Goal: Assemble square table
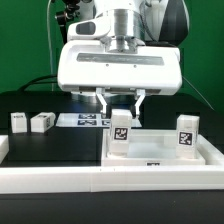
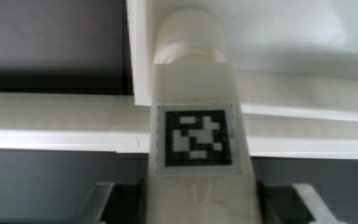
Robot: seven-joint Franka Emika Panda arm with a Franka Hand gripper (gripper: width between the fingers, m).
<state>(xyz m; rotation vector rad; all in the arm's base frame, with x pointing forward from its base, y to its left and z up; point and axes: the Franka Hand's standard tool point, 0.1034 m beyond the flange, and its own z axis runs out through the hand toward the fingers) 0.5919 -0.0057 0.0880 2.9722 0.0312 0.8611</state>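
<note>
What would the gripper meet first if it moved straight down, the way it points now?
The gripper holds a leg between its fingers, so going down, that leg would likely press into the square top first; the gap under it is unclear.

- No words, brand names or numbers legible in either view.
- Only black-and-white square code tags, patterns without characters.
- One tag on the centre leg block [image 1: 121, 131] [image 2: 197, 140], sharp in the wrist view.
- One on the far leg block [image 1: 187, 135], at the exterior view's right.
- Blurred tags on the outer loose leg block [image 1: 19, 122], the inner loose leg block [image 1: 42, 122] and the marker board [image 1: 85, 121].

Robotics lab bench: black table [image 1: 60, 150], marker board [image 1: 80, 121] (green backdrop [image 1: 25, 50] behind)
</note>
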